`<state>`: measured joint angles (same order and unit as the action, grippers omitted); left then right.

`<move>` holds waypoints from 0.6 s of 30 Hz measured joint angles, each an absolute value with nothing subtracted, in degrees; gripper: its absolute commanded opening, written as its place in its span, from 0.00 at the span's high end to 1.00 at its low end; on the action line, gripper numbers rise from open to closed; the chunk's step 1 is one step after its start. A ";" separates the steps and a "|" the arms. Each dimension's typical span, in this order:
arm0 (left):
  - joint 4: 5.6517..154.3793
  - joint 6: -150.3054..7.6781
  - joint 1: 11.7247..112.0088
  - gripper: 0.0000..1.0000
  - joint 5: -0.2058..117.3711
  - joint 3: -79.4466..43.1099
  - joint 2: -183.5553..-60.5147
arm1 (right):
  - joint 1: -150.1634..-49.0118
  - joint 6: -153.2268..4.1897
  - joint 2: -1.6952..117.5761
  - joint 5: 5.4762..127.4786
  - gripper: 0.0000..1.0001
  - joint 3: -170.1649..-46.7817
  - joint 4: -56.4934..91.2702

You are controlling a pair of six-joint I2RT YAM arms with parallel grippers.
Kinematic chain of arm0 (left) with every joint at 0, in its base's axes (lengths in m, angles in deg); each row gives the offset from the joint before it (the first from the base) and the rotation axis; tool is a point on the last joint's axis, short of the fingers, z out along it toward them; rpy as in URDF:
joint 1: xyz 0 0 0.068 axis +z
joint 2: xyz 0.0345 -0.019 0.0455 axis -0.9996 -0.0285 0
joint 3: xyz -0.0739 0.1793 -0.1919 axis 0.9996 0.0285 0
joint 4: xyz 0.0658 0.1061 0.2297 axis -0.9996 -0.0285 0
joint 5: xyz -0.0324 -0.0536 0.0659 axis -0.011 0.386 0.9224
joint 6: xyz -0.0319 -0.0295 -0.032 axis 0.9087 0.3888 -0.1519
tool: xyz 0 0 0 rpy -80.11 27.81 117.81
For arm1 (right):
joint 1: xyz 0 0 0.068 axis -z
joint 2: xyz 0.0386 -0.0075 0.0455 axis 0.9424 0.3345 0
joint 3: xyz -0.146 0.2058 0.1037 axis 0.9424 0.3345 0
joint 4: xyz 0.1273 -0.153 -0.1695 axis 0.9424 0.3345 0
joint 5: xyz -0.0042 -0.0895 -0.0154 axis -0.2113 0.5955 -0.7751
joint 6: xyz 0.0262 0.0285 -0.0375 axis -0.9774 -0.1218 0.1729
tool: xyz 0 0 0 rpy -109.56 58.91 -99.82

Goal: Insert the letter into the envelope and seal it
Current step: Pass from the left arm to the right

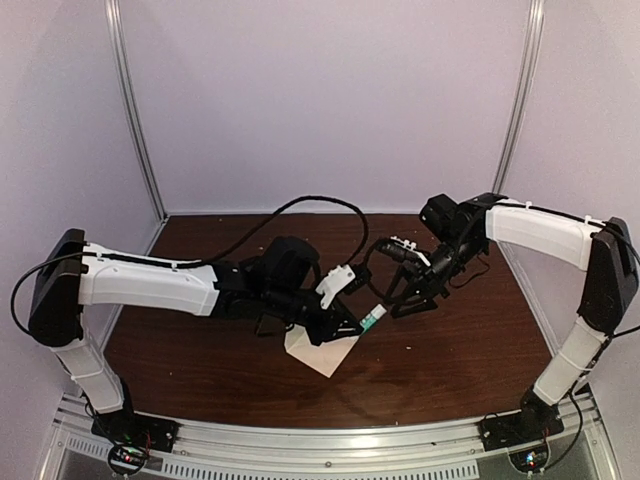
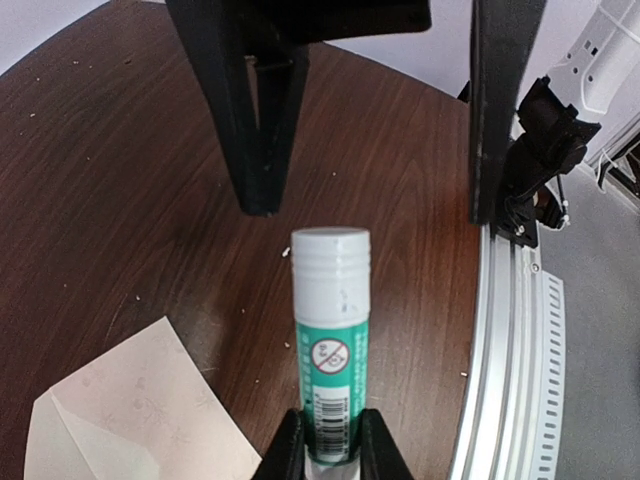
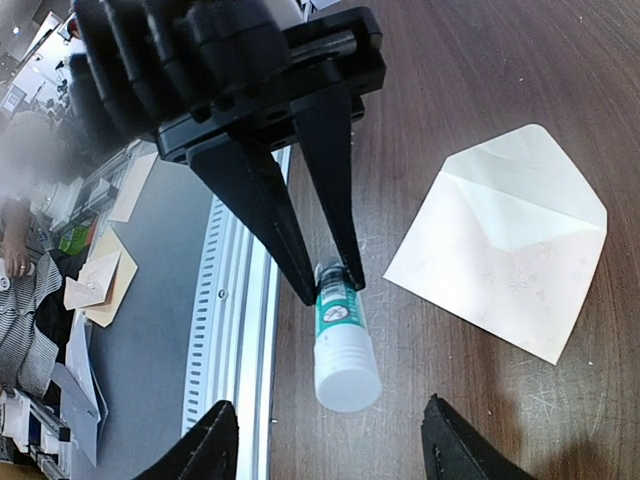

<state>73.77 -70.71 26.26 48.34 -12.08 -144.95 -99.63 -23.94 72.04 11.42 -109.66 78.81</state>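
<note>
The cream envelope [image 1: 322, 352] lies flat on the brown table [image 1: 450, 350], its pointed flap open [image 3: 510, 250]; one corner shows in the left wrist view [image 2: 130, 410]. The letter is not visible in any view. My left gripper [image 2: 331, 450] is shut on the base of a green glue stick with a white cap [image 2: 331, 320], held just right of the envelope above the table [image 1: 372, 320]. My right gripper [image 3: 330, 445] is open. Its fingers [image 2: 255, 120] stand either side of the line of the cap, a little way beyond it. The glue stick [image 3: 340, 335] points toward the right gripper.
A perforated aluminium rail [image 3: 235, 300] runs along the table's near edge. Small crumbs dot the wood. White walls with metal posts [image 1: 135, 110] enclose the table at the back and sides.
</note>
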 measured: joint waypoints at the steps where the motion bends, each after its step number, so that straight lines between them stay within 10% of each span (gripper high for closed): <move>1: 74.14 -70.40 26.43 0.89 48.15 -11.91 -144.86 | -99.98 -24.55 71.75 11.47 0.38 -109.17 78.00; 9: 77.88 -68.35 26.50 0.89 46.22 -11.58 -144.67 | -101.49 -27.72 71.21 11.20 0.51 -108.32 73.54; 18: 78.82 -67.52 26.63 0.84 45.57 -11.45 -144.67 | -102.23 -28.59 71.21 10.29 0.92 -108.21 72.71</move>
